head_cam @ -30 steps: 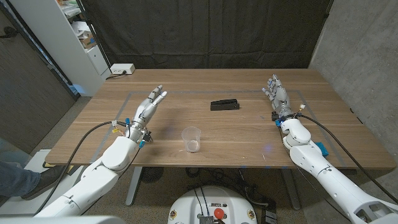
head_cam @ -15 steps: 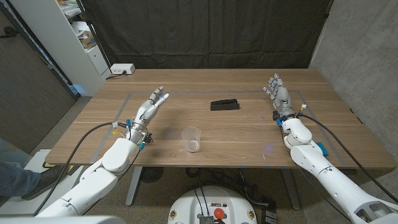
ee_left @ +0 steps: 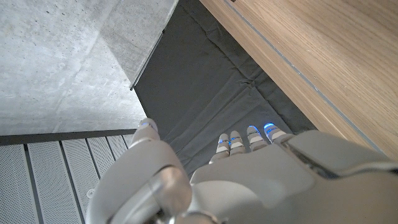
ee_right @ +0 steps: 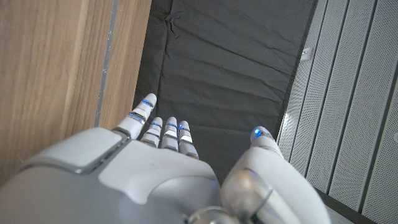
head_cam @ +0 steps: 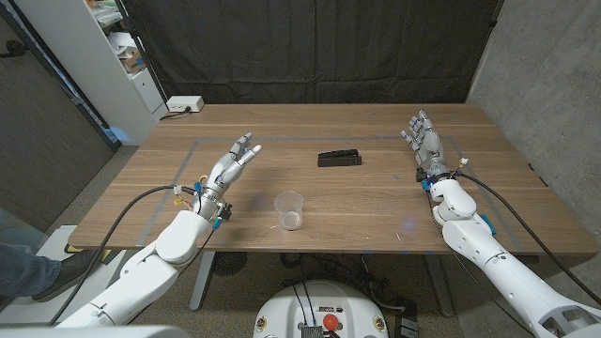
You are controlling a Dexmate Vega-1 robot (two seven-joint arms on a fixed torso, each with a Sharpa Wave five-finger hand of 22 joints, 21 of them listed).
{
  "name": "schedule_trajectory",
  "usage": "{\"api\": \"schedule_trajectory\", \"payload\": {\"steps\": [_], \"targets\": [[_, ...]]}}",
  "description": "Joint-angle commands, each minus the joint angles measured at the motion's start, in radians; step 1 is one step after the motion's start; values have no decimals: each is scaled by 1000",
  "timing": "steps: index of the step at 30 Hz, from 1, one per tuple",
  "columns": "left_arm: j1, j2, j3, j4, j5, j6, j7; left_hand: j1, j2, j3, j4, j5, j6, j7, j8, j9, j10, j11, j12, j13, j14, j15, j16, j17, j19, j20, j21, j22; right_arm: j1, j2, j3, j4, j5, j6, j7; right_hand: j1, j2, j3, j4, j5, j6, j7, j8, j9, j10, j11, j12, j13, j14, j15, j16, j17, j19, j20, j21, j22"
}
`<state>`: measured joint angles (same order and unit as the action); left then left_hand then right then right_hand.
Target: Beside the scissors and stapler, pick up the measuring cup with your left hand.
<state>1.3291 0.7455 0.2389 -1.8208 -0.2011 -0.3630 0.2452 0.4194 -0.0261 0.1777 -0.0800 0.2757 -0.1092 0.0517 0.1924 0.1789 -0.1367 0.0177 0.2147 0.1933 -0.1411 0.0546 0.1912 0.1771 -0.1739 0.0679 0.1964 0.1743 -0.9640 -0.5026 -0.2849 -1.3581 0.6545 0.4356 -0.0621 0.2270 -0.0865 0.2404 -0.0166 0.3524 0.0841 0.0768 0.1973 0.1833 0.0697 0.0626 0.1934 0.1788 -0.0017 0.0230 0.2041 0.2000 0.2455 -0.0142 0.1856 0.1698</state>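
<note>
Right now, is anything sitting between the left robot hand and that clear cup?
No. In the head view, only bare wooden table lies between the left robot hand and the cup. The hand is open, apart from the cup.

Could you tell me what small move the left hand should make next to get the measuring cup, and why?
Probably swing the left hand toward the robot's right and closer to the clear measuring cup. The hand is open, holds nothing and sits apart from the cup, which stands upright with bare table around it. The black stapler lies farther back, out of the path.
</note>
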Motion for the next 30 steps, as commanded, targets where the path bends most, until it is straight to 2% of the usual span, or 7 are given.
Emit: {"api": "schedule_trajectory", "payload": {"steps": [1, 17, 30], "targets": [[46, 10, 2, -39, 18, 22, 11, 11, 2, 0, -8, 4, -6, -3, 0, 3, -2, 5, -1, 2, -9, 5, -3, 3, -77, 9, 0, 5, -13, -6, 8, -9, 12, 6, 10, 11, 2, -1, -3, 7, 4, -8, 0, 4, 5, 1, -1, 5, 8, 5, 0, 3, -4, -1, 5, 2], [109, 21, -11, -101, 67, 68, 50, 20, 0, 0, -15, 8, -12, 0, -1, 3, -8, 6, -4, 2, -14, 8, -5, 3, -80, 11, -1, 6, -31, -17, 22, -20, 21, 17, 20, 13, 2, -2, -5, 10, 4, -9, 0, 4, 4, 1, -1, 5, 10, 5, 0, 4, -4, 0, 5, 2], [135, 29, -17, -146, 92, 104, 62, 27, -2, 1, -20, 10, -14, 1, -2, 3, -10, 5, -4, 3, -15, 7, -5, 3, -80, 12, -1, 6, -33, -11, 32, -3, 37, 38, 38, 13, 2, -4, -6, 12, 3, -11, -1, 4, 4, 0, -1, 5, 10, 5, 0, 4, -5, 1, 5, 2]]}}
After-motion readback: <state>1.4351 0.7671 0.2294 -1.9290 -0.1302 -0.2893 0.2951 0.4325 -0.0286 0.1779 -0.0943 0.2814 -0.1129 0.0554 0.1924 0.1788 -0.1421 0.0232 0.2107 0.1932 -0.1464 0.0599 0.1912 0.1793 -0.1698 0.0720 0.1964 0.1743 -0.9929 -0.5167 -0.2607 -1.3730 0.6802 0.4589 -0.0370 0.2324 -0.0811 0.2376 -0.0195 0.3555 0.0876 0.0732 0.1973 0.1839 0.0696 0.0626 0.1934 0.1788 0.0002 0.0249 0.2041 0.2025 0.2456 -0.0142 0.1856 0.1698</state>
